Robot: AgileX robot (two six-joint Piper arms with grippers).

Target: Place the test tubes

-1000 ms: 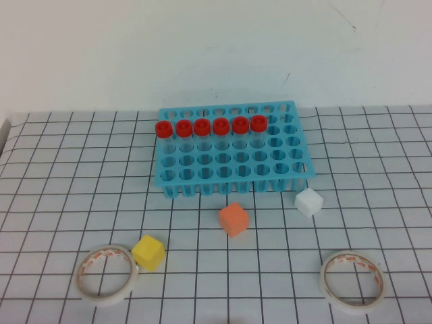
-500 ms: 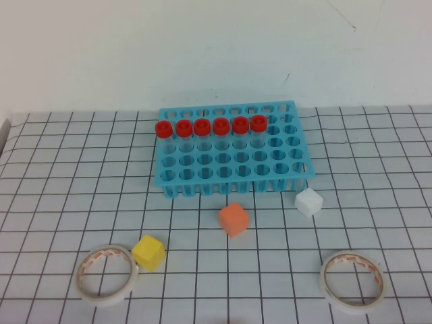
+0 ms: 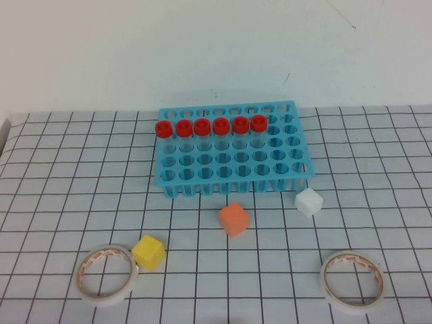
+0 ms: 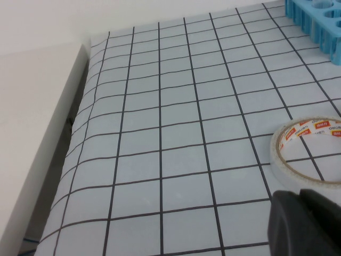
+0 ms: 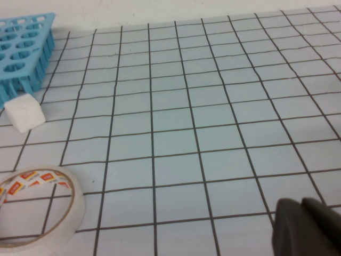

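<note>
A blue test tube rack (image 3: 233,150) stands at the back middle of the gridded table. Several red-capped test tubes (image 3: 212,133) stand upright in one row near its far side. Neither arm shows in the high view. In the left wrist view my left gripper (image 4: 302,224) is shut and empty, low over the table beside a tape roll (image 4: 309,152); a corner of the rack (image 4: 317,24) shows far off. In the right wrist view my right gripper (image 5: 306,226) is shut and empty over bare grid, with the rack (image 5: 24,48) at the upper left.
An orange cube (image 3: 233,219), a white cube (image 3: 308,202) and a yellow cube (image 3: 148,252) lie in front of the rack. Two tape rolls lie near the front: one left (image 3: 104,273), one right (image 3: 352,279). The table's left edge meets a white ledge (image 4: 37,133).
</note>
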